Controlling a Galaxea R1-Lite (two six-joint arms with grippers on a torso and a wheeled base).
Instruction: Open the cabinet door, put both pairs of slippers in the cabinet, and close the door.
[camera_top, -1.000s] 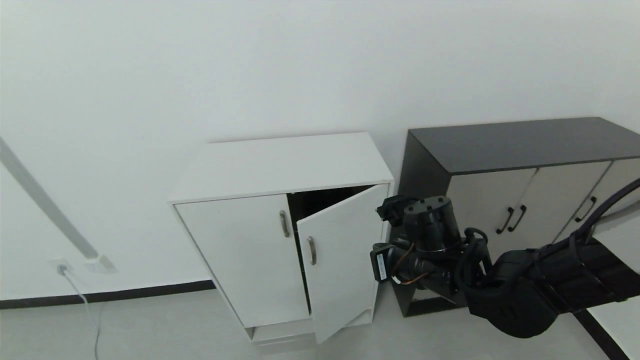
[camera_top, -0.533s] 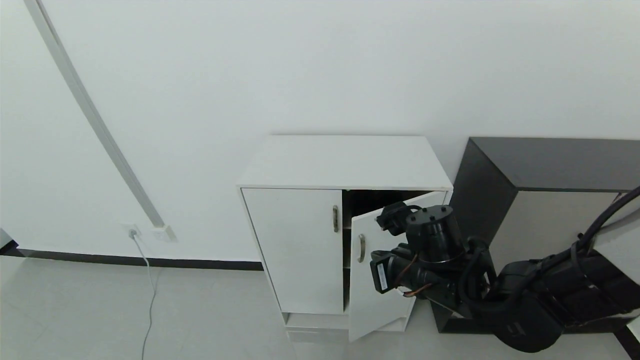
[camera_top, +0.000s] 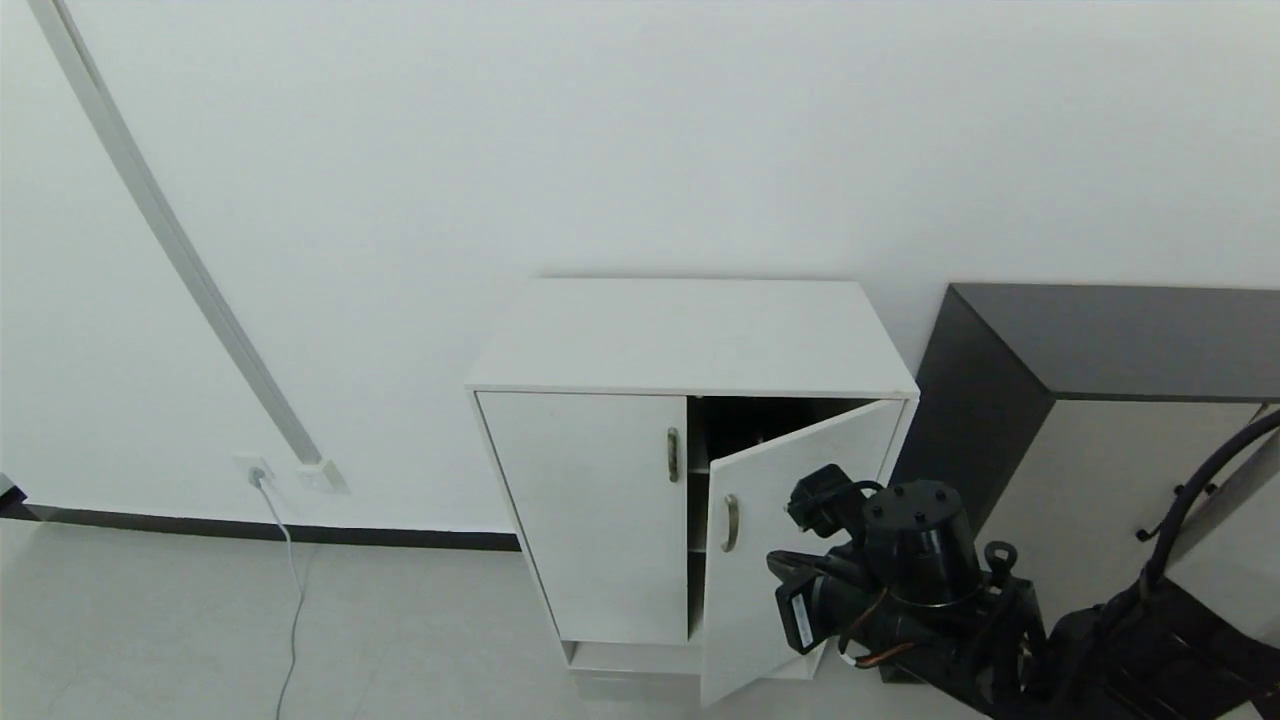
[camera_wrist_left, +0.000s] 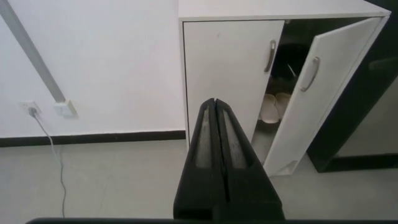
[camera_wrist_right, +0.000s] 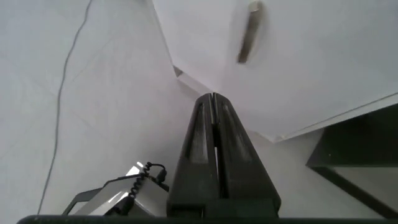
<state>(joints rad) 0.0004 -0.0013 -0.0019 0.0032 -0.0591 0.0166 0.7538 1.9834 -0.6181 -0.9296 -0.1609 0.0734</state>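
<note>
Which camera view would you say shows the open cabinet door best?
The left wrist view: the open cabinet door stands whole, top edge to bottom corner, handle included. In the head view the right arm covers its lower hinge-side part; the right wrist view gives its outer face, handle and bottom edge.
</note>
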